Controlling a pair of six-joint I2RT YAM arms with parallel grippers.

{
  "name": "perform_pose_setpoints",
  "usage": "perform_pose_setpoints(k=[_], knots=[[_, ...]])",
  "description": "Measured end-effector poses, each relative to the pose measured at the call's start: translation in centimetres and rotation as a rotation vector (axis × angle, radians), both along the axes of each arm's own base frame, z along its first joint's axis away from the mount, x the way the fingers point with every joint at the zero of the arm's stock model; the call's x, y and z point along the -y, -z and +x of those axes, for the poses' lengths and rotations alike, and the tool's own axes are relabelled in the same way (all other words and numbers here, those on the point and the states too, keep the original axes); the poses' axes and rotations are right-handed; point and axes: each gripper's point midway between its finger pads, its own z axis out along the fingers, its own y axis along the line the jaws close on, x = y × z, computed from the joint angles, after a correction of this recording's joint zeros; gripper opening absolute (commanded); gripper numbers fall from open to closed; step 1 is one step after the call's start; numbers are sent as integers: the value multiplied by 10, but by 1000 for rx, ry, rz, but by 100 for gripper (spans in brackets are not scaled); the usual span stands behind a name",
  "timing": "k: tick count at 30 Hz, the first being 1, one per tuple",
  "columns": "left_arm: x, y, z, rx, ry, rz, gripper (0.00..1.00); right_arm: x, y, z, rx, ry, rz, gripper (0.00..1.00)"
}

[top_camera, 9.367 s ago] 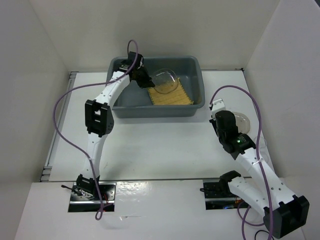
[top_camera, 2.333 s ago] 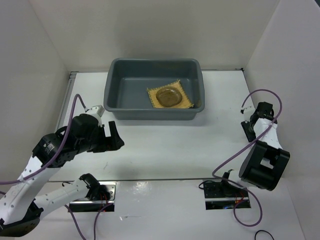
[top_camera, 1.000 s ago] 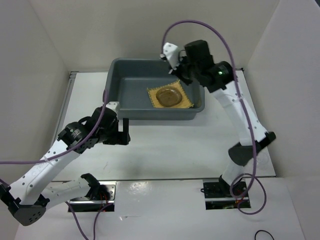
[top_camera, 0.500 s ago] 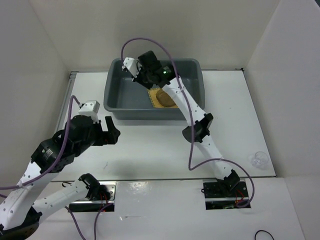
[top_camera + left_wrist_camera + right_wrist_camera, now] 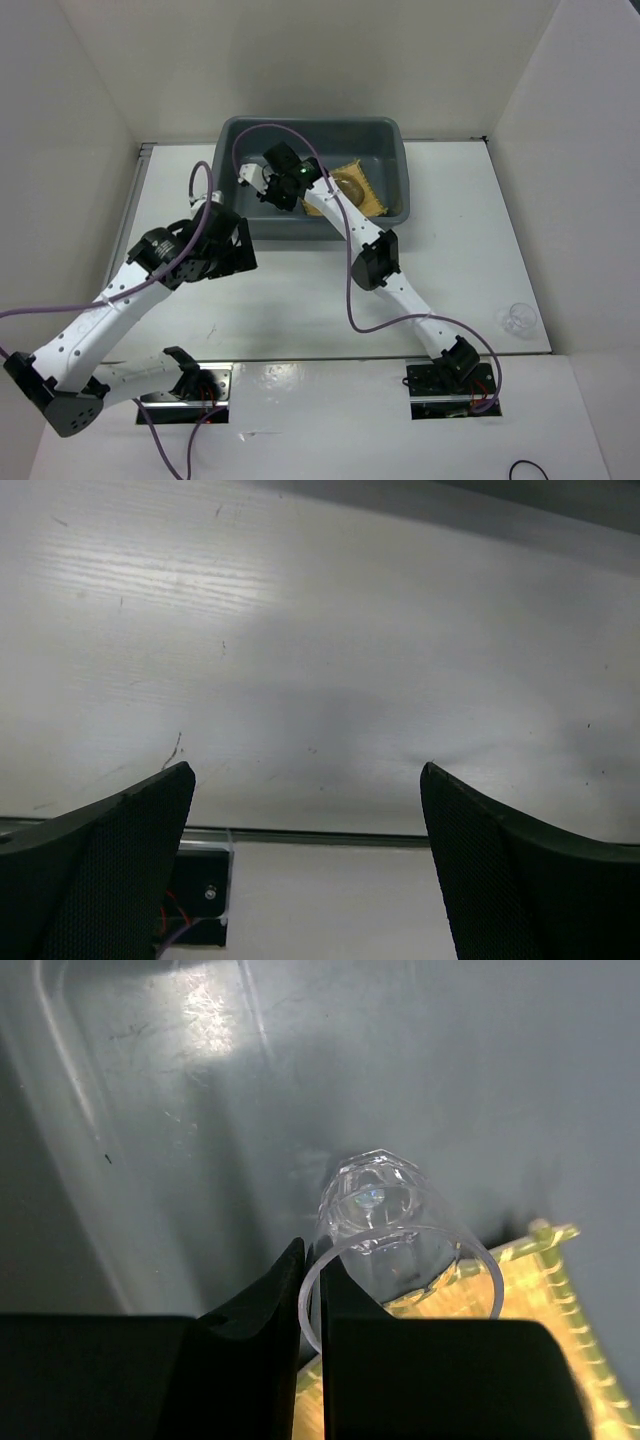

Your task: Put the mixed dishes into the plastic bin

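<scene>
The grey-blue plastic bin stands at the back of the table. Inside it lies the yellow woven mat with a see-through plate on it, both partly hidden by my right arm. My right gripper is down inside the bin's left half, shut on the rim of a small clear cup, whose wall is pinched between the fingers. The cup hangs over the bin floor next to the mat's corner. My left gripper hovers open over bare table in front of the bin, nothing between its fingers.
A second small clear cup stands on the table near the front right edge. White walls close in the table on the left, back and right. Purple cables loop from both arms above the bin and the table's middle.
My right gripper, still holding the cup, has moved from the bin's back left corner toward its near left part. My left arm has swung right and closer to the bin's front wall.
</scene>
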Motion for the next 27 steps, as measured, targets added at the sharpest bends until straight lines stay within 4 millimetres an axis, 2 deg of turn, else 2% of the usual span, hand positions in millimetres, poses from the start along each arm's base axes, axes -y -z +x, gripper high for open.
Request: perform_pose_setpoints(k=[1, 4, 5, 6, 8, 9, 13, 15, 18, 20, 22, 24, 25, 27], knots=[[1, 1, 1, -13, -9, -5, 100, -2, 0, 0, 9, -11, -4, 7], [2, -5, 6, -26, -25, -7, 100, -5, 3, -2, 29, -36, -22, 23], [1, -8, 8, -24, -34, -8, 100, -7, 4, -2, 33, -43, -26, 30], [-1, -12, 10, -19, -46, -12, 100, -7, 4, -3, 38, -49, -31, 44], [-5, -18, 15, -8, -67, -18, 100, -7, 4, -3, 40, -50, -36, 56], [-7, -20, 17, -2, -78, -20, 100, -8, 4, -3, 42, -50, -36, 66], [-18, -26, 25, 13, -108, -14, 100, -8, -6, -4, 46, -25, -20, 75], [-22, -27, 33, 19, -116, -7, 100, -8, -27, -4, 60, -1, 8, 78], [-26, -23, 49, 16, -125, -6, 100, -7, -86, -6, 111, 38, 88, 80], [-27, -19, 61, 12, -124, -7, 100, -3, -142, -11, 162, 67, 166, 82], [-29, -14, 73, 6, -125, -14, 100, 11, -206, -19, 210, 109, 264, 83], [-29, -10, 84, 1, -118, -24, 100, 33, -267, -30, 256, 149, 364, 83], [-29, -7, 90, -4, -113, -34, 100, 50, -296, -34, 279, 173, 410, 83], [-27, -3, 100, -11, -98, -45, 100, 100, -339, -32, 316, 251, 465, 81]])
